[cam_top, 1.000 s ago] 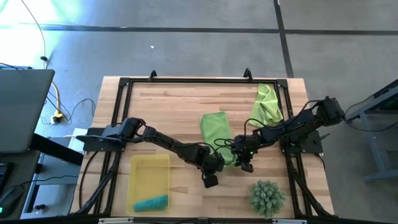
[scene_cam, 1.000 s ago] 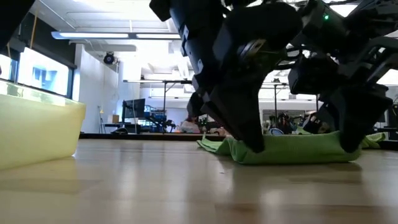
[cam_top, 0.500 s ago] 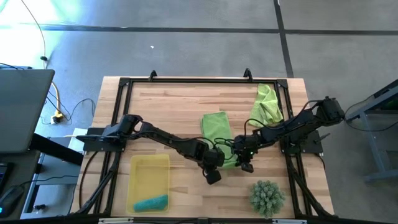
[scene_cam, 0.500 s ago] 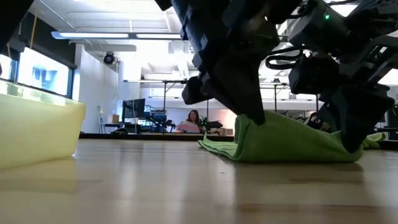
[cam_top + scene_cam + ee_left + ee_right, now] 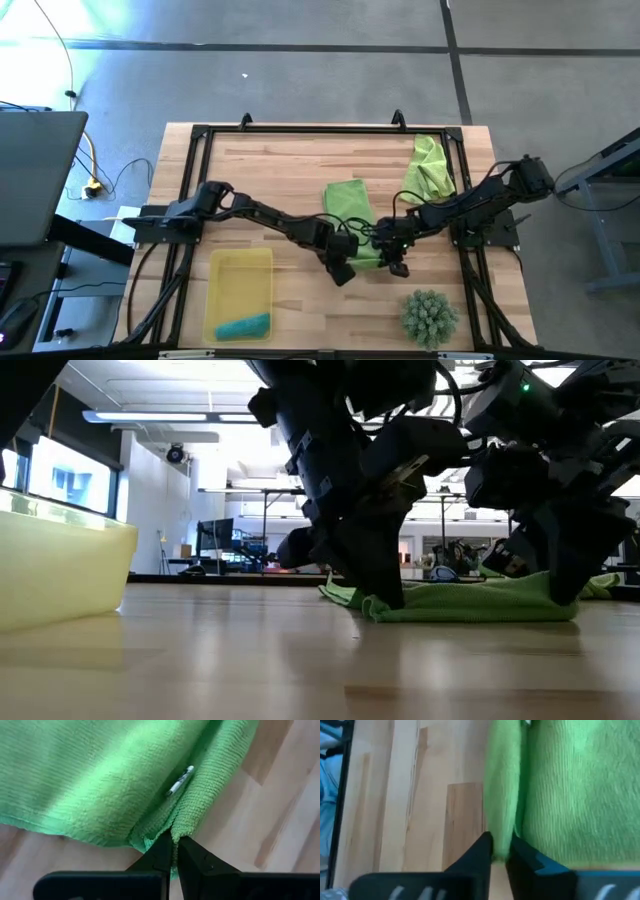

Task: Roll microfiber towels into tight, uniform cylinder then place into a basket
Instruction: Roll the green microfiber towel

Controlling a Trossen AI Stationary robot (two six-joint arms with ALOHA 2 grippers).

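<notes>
A lime green microfiber towel [image 5: 348, 205] lies flat on the middle of the table, and its near edge is bunched into a low fold [image 5: 470, 600]. My left gripper [image 5: 345, 270] is shut on the left end of that fold. My right gripper [image 5: 397, 265] is shut on its right end. A second lime green towel [image 5: 430, 168] lies crumpled at the far right. The yellow basket [image 5: 225, 300] stands near the front left, with a teal towel [image 5: 243, 326] lying in it. My left gripper pinches the left end of the towel's folded near edge [image 5: 180, 826] between its two fingers, several layers thick. The fingers slant down from the near left. The fold rests low on the table. My right gripper has the right end of the same fold [image 5: 503, 832] between its two fingers, slanting down from the right. That end also lies on the table.
A spiky green ball-shaped plant [image 5: 430, 315] sits near the front right, close to my right gripper. A black frame [image 5: 190, 190] runs round the tabletop. Bare wood shows between the basket and the towel.
My left gripper has gone toward the table's far edge with the towel's near-left corner, rolling its wrist. That corner rose into a peak half a second ago and now lies low again, folded closer onto the towel. The right end has stayed in place.
</notes>
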